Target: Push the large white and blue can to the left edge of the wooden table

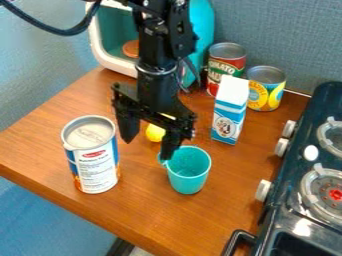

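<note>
- We see the gripper (147, 149) hanging over the middle of the bench (143, 210), its two fingers spread wide and gripping nothing that we can make out.
- We find the teal cup (190, 172) upright, just right of and a little nearer than the gripper; the right-hand fingertip overlaps its handle side in our view, and we cannot tell whether they touch.
- Between the fingers we see a yellow object (155, 133), partly hidden, low behind the gripper.
- To the left we have a tall can (97, 167) with a white and blue label, upright and apart from the gripper.
- Farther right, we see a blue-and-white carton (228, 117) upright, with a red-labelled can (226, 67) and a yellow-labelled can (266, 90) behind it.
- At our right stands the dark stove (283, 214).
</note>
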Available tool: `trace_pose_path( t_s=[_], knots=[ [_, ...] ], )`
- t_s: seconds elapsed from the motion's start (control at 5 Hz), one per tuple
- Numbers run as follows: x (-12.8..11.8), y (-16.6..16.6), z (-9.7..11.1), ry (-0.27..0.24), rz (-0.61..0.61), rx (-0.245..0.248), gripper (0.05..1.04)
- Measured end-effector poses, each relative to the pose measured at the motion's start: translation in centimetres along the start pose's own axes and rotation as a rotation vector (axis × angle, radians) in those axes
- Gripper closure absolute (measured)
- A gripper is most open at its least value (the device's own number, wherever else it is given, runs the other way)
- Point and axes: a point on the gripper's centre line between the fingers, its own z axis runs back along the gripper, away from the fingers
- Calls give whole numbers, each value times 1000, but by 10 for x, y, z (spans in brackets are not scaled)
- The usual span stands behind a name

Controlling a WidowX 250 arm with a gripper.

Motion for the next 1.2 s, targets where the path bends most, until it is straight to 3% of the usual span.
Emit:
trace_pose_path(
  t_s=[0.8,1.0,1.2],
  knots=[
    [-15,15,-33,113,-51,-10,93],
    [-18,22,-43,171,-38,29,91],
    [-14,43,-48,224,-7,106,88]
  ],
)
